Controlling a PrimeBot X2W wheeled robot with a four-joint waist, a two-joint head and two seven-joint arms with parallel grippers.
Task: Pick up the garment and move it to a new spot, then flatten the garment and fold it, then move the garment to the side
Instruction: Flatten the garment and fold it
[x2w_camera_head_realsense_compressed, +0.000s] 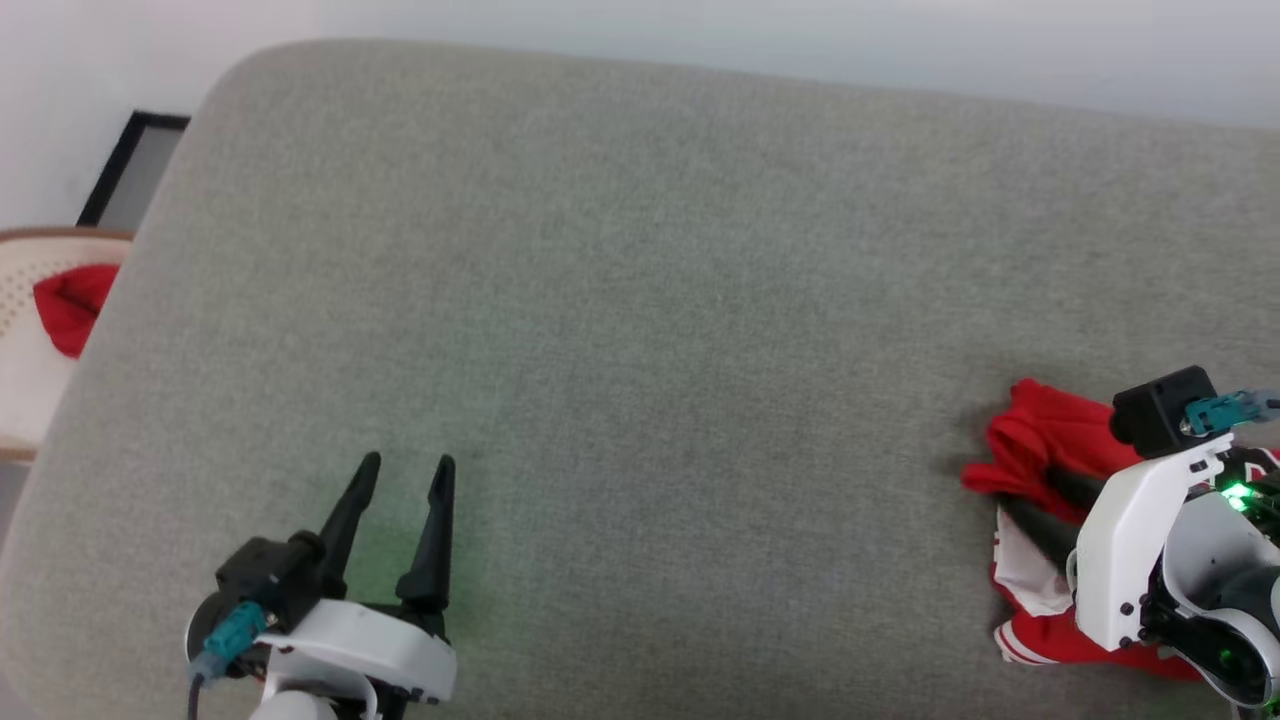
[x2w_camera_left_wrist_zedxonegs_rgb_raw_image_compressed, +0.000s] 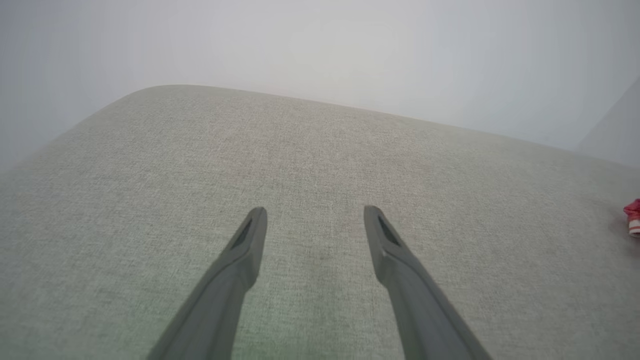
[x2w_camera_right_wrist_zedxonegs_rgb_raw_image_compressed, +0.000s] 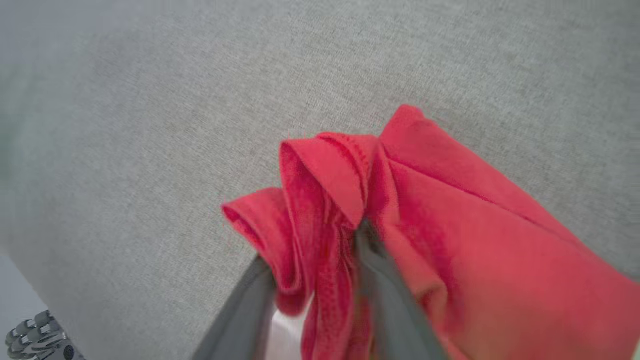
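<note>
At the grey cushion's (x2w_camera_head_realsense_compressed: 640, 300) right edge the red jersey (x2w_camera_head_realsense_compressed: 1050, 430) lies bunched, the right gripper's (x2w_camera_head_realsense_compressed: 1025, 488) fingers among its folds; the left gripper (x2w_camera_head_realsense_compressed: 408, 462) hovers spread near the front-left corner.

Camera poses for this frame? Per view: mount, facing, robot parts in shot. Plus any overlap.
Head view: on the head, looking down at the grey cushion; left gripper lower left, right gripper lower right at the red jersey.
Left wrist view: on the left wrist, looking along its open fingers across bare cushion.
Right wrist view: on the right wrist, looking along its fingers into bunched jersey.
Shared: cushion and jersey in all three.
</note>
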